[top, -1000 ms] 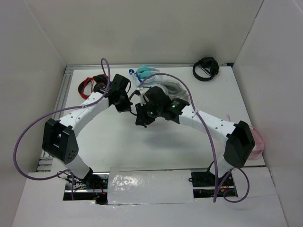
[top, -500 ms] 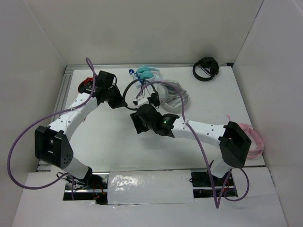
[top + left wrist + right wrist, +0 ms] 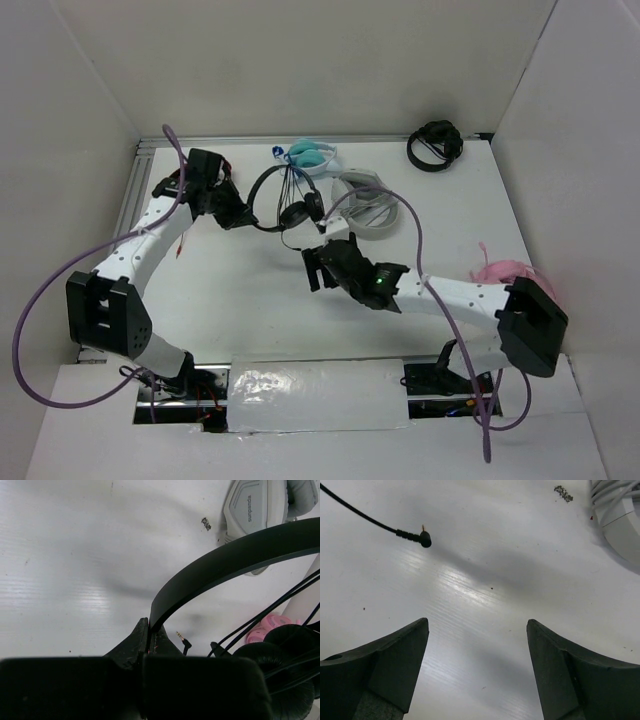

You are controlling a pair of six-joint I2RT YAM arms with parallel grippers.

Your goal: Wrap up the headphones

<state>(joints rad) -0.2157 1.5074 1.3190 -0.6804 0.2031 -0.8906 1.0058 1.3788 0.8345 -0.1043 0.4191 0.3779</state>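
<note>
Top external: left tool (image 3: 240, 215) clamps the headband of the headphones (image 3: 297, 212), held over the bench (image 3: 220, 300) near its far edge. Right tool (image 3: 314, 268) is spread wide and empty. It is the nearer arm to the cable plug (image 3: 424, 541), which lies ahead of its left finger.

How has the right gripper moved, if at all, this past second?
Yes. The right gripper moved right across the frame and lower, toward the table.

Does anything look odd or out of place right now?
The headphones hang from the left gripper by their headband, the plug end trailing free. A dark speck marks the table beside the white headset.
</note>
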